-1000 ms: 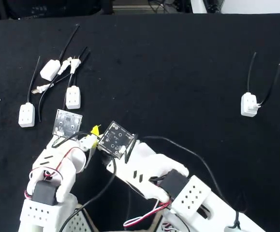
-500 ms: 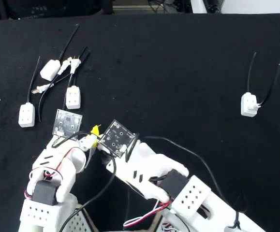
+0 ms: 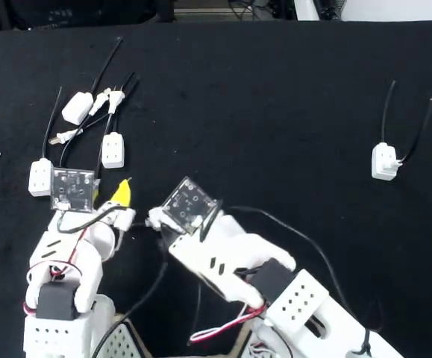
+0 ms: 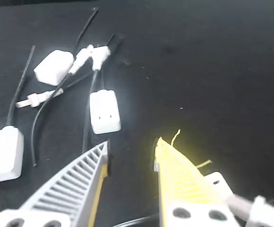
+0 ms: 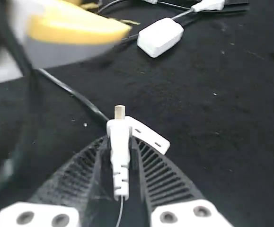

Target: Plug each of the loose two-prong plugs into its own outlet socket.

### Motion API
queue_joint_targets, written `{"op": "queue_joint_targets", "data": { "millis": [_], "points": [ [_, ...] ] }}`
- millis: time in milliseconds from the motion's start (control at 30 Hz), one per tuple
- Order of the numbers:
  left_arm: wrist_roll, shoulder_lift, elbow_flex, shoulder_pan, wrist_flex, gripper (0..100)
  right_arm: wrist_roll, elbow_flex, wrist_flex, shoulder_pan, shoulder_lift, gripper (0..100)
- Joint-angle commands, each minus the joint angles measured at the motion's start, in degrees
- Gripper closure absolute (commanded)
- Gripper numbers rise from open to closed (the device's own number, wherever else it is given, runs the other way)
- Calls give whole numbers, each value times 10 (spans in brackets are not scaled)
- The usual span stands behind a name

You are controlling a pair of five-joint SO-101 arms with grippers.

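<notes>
High view: a black table (image 3: 275, 82) with two white arms side by side at its near edge, their pincers close together.
Left pincer (image 4: 132, 144): jaws parted by a fair gap with nothing between them; one finger is yellow, the other pale grey.
Right pincer (image 5: 119, 142): closed tight on the body of a white two-prong plug (image 5: 119, 127), the prong end poking out past the fingertips.
Held plug's place: just beside the left pincer's yellow finger, which looms blurred in the right wrist view.
Nearest socket (image 4: 104, 110): straight ahead of the left pincer's gap, face up, both slots dark and open.
Second socket (image 4: 3, 153): off to the grey finger's side, a cord running away from it.
Third socket (image 4: 54, 67): farther ahead, lying at a slant with a blank side up.
Loose plugs: a pair (image 4: 99, 51) touching each other just beside the third socket; a single plug (image 4: 30, 99) between the second and third sockets.
Far socket (image 3: 384, 161): well apart from both pincers, on the right pincer's side; two cords lead from it, and a white piece at its side looks like a seated plug, though I cannot be sure.
Writing: marks on the wrist boards (image 3: 74, 189) are too small to read.
</notes>
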Motion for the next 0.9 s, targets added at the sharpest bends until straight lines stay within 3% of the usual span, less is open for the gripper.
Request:
{"op": "queue_joint_targets", "data": {
  "millis": [0, 367, 867],
  "points": [
    [10, 0, -32, -13, 4, 834, -7, -22, -15, 33, 12, 988],
    [7, 41, 5, -38, -27, 834, -40, -197, 86, 47, 262, 988],
    [12, 578, -140, -21, -196, 834, -39, -248, 166, 47, 308, 988]
  ]
}}
